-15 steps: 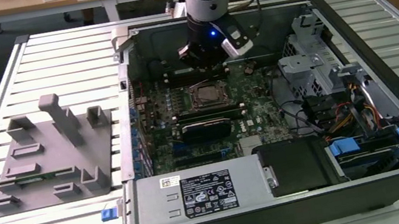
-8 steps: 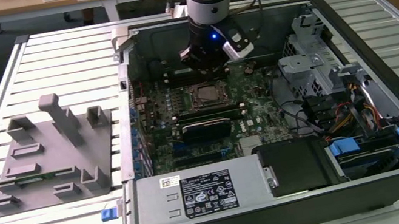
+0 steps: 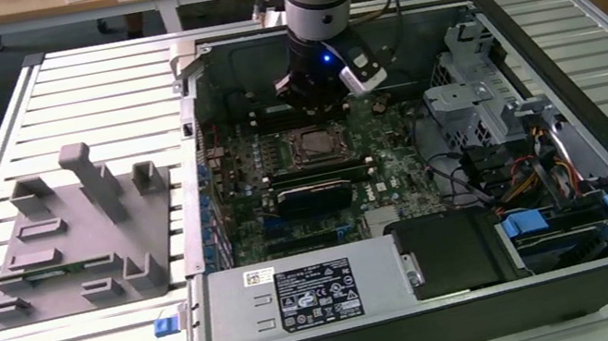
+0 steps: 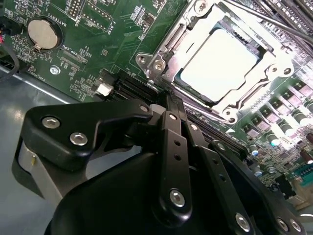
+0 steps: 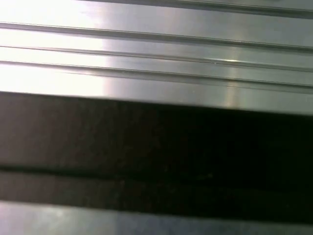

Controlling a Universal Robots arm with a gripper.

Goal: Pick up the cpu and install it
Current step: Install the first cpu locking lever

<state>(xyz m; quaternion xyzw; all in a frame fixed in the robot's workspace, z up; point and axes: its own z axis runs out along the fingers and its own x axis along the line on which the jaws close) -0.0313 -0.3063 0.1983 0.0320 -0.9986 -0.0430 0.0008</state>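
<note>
Where the exterior view looks into the open black case (image 3: 433, 335), the gripper (image 3: 318, 93) hangs over the green motherboard (image 3: 399, 177). Second wrist view: its black fingers (image 4: 175, 147) meet, empty; the cpu (image 4: 220, 61), a pale matte square, lies flat inside the shiny steel socket frame (image 4: 161, 63) just beyond them. First wrist view: ribbed aluminium table (image 5: 156, 34), dull black case wall (image 5: 156, 147)

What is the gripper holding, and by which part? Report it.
Nothing. The gripper is shut and empty; the cpu lies in its socket.
</note>
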